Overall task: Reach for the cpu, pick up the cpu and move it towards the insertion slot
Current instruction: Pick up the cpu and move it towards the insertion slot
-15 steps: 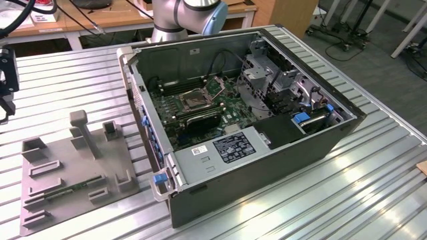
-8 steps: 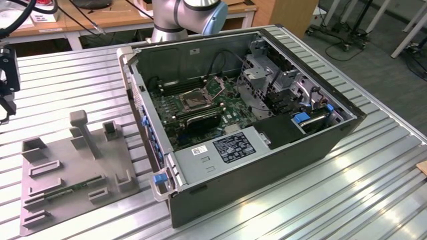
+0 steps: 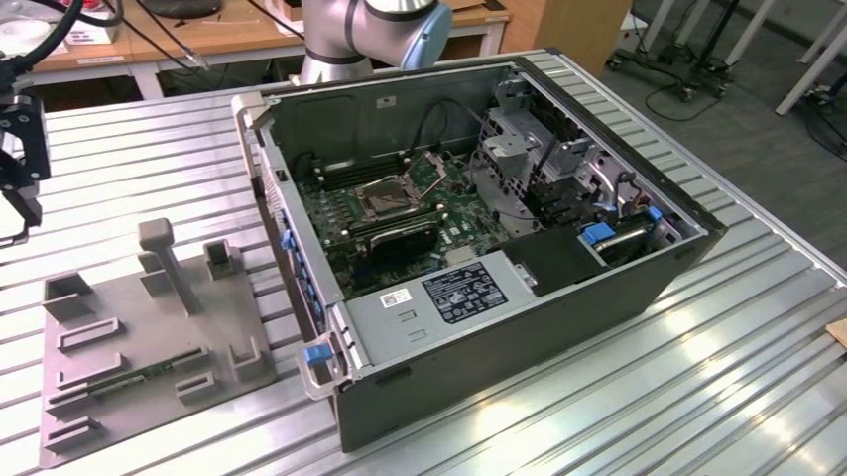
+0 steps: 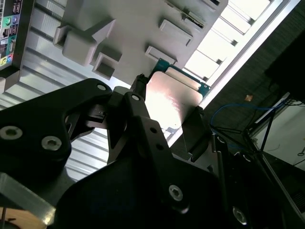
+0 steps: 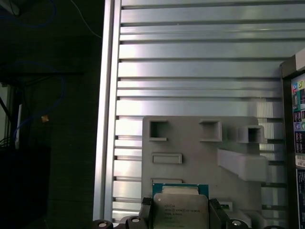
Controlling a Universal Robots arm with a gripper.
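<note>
The cpu [image 5: 180, 211], a flat square chip with a pale metallic top and a green rim, sits between my black fingers [image 5: 146, 208]. My gripper [image 5: 180, 214] is shut on it. In the second wrist view the cpu [image 4: 172, 101] is clamped at its two sides by my gripper [image 4: 169, 98], held above the grey fixture plate [image 4: 133, 28]. In the exterior view my gripper [image 3: 19, 164] hangs at the far left edge, above the table. The insertion slot [image 3: 383, 196], a square socket with a shiny frame and dark centre, lies on the motherboard inside the open computer case [image 3: 530, 327].
The grey fixture plate [image 3: 146, 347] with raised posts and pockets lies on the ribbed metal table [image 3: 688, 377], left of the case in the exterior view. A long green strip [image 3: 126, 382] rests in it. The arm's base [image 3: 357, 30] stands behind the case.
</note>
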